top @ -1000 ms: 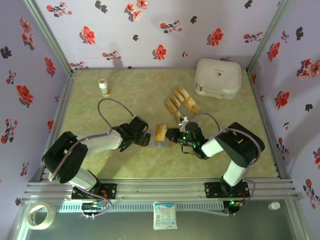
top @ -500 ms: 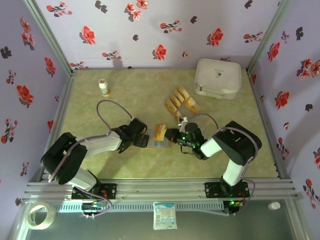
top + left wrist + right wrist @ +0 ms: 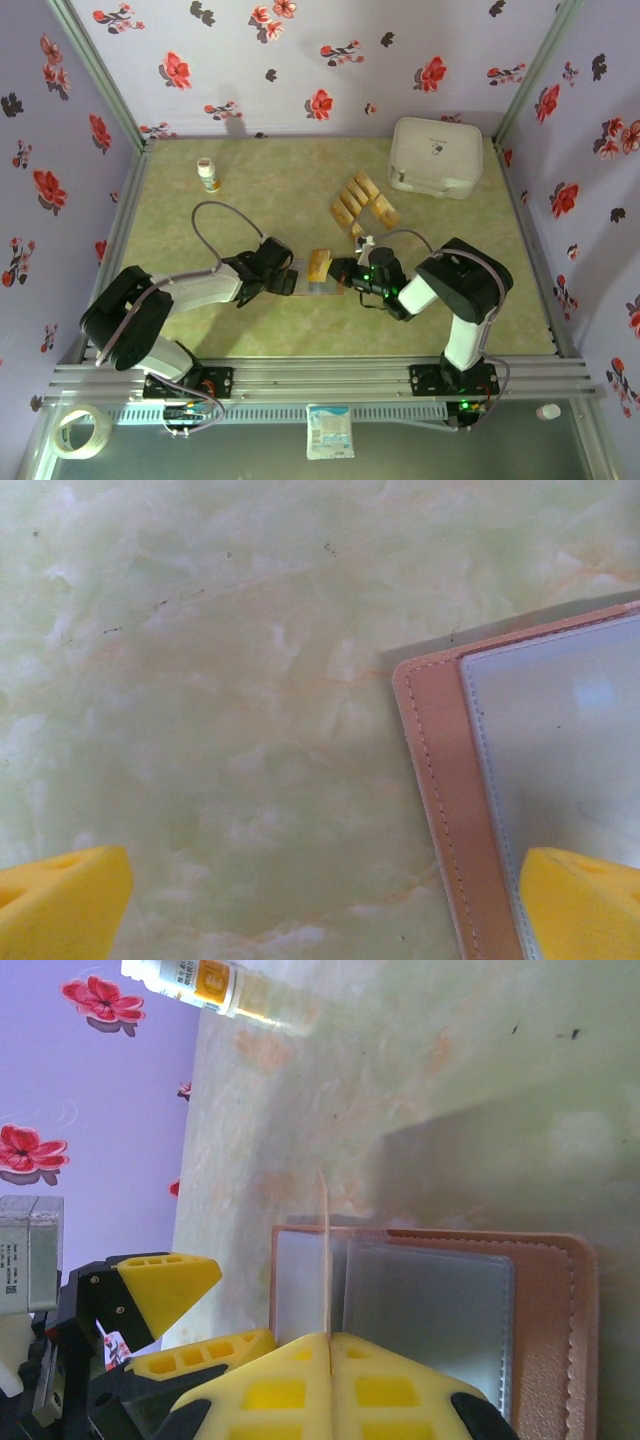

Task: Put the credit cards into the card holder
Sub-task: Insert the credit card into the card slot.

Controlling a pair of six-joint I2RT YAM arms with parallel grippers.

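Observation:
The card holder (image 3: 545, 1305) lies open on the table, a brown wallet with greyish clear pockets (image 3: 440, 780). My right gripper (image 3: 330, 1338) is shut on one credit card (image 3: 325, 1250), held on edge over the holder's left pocket. From above, that tan card (image 3: 320, 264) stands at the holder (image 3: 322, 287), with the right gripper (image 3: 342, 270) just to its right. My left gripper (image 3: 320, 910) is open at the holder's left edge, one yellow fingertip (image 3: 585, 900) over the clear pocket and the other (image 3: 60, 900) over bare table. Several more credit cards (image 3: 360, 200) lie spread further back.
A big white rounded box (image 3: 435, 155) stands at the back right. A small white bottle with an orange label (image 3: 208, 175) stands at the back left, also in the right wrist view (image 3: 215, 985). Flowered walls close in the green marbled table (image 3: 250, 210).
The right arm has edged slightly left with the card still pinched. The left gripper has shifted a little at the holder's edge and stays open.

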